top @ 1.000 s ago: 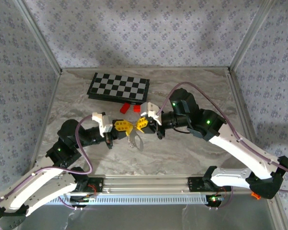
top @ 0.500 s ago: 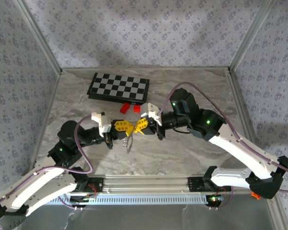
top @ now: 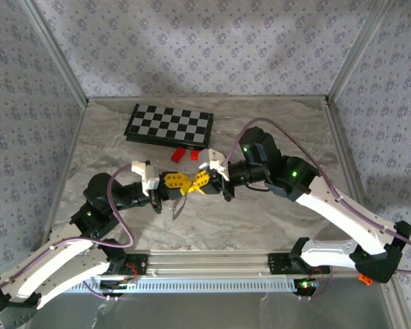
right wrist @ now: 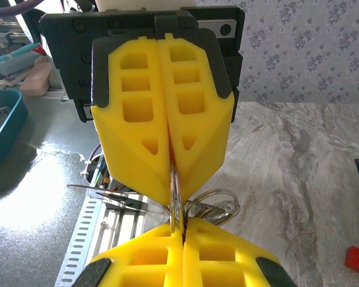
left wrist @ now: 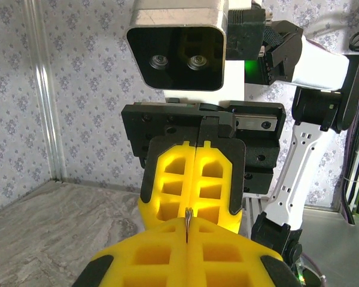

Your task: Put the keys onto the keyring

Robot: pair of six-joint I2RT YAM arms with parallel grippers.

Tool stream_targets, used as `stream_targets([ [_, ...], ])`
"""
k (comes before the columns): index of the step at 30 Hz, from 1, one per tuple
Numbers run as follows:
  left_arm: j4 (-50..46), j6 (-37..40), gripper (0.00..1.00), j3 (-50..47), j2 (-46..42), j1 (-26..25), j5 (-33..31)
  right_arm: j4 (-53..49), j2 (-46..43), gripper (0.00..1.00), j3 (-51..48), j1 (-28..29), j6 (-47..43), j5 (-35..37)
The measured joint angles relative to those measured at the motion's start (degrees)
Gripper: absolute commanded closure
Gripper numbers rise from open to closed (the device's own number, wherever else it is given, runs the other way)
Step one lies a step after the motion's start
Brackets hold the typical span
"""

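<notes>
Right gripper: pinches the keyring; its fingers are pressed together.
Left gripper (top: pixel 183 185): clamped on the keyring (right wrist: pixel 175 194), on the near side of the chessboard (top: pixel 168 126).
Keyring axis: hangs edge-on, pointing away from the chessboard.

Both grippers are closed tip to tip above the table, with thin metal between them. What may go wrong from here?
1. The left gripper and the right gripper pinch the keyring by its thin edge, at their very tips. It may slip out and drop to the table.
2. The tips almost touch, so a small wrong move could knock them together or bend the ring.
3. A loose metal part hangs beside the tips and may swing.
</notes>
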Motion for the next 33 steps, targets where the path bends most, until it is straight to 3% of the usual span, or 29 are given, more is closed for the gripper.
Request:
stream_targets([
  [5,0.2,-0.4,1.00,0.0,-0.1,0.0,0.3,0.2,-0.2,0.79,-0.1,0.2,-0.3,-0.2],
  [8,0.2,-0.4,1.00,0.0,-0.2,0.0,-0.2,1.1,-1.5,0.74,-1.2,0.5,0.0,-0.2],
  [19,0.5,-0.4,1.00,0.0,-0.5,0.0,-0.7,7.5,-6.4,0.74,-4.7,0.6,1.6,3.2],
  [33,0.9,-0.6,1.00,0.0,-1.6,0.0,-0.7,12.5,-5.6,0.78,-5.8,0.6,3.9,3.3],
])
